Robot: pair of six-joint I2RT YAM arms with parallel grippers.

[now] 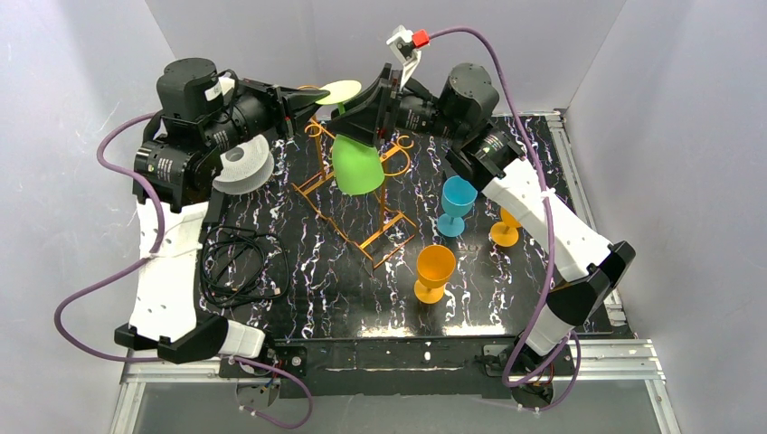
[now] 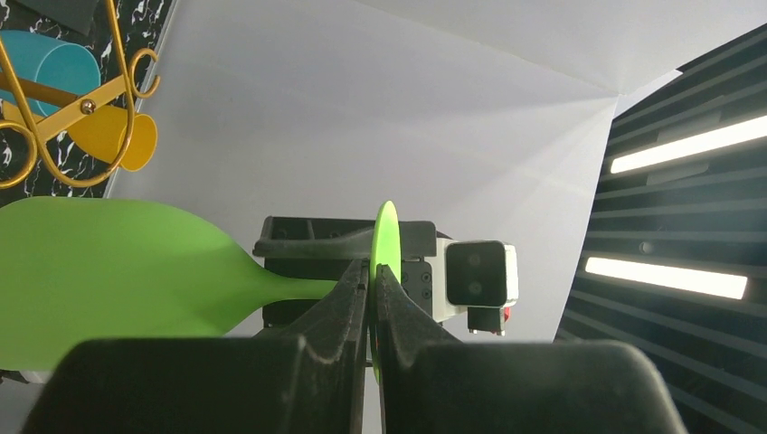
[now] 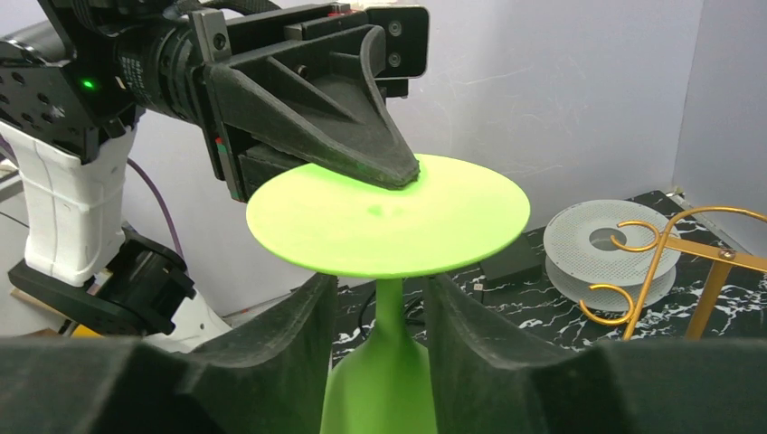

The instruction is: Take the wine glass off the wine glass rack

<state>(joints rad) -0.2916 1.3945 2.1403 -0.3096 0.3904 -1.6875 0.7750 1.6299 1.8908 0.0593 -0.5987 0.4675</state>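
The green wine glass [image 1: 357,167] hangs upside down above the middle of the black, white-veined surface [image 1: 307,298]. Its bowl overlaps the upper part of the orange-gold wine glass rack [image 1: 362,203] in the top view, and its flat foot [image 3: 452,217] sits highest, at 12 o'clock from the bowl. The left fingers [image 2: 348,298] are pressed together on the rim of that foot, pinching the thin disc edge-on between them. The right fingers [image 3: 298,344] stand spread on either side of the stem [image 3: 389,307], just under the foot, with a gap showing on each side of the stem. Lower down, where the glass widens, I cannot tell whether they touch it. In the right wrist view the foot is clear of the rack, whose curled scroll end lies apart from it at 3 o'clock. A white filament spool [image 1: 244,165] lies at 9 o'clock from the rack, near the left arm. A blue glass [image 1: 457,201] stands upright at 3 o'clock from the rack. One orange glass [image 1: 434,269] stands at 5 o'clock, and a second orange glass [image 1: 506,231], partly hidden by the right arm, stands at 4 o'clock. A coiled black cable [image 1: 235,267] lies at 8 o'clock. A pale label [image 1: 165,166] on the left arm's motor housing is too small to read.
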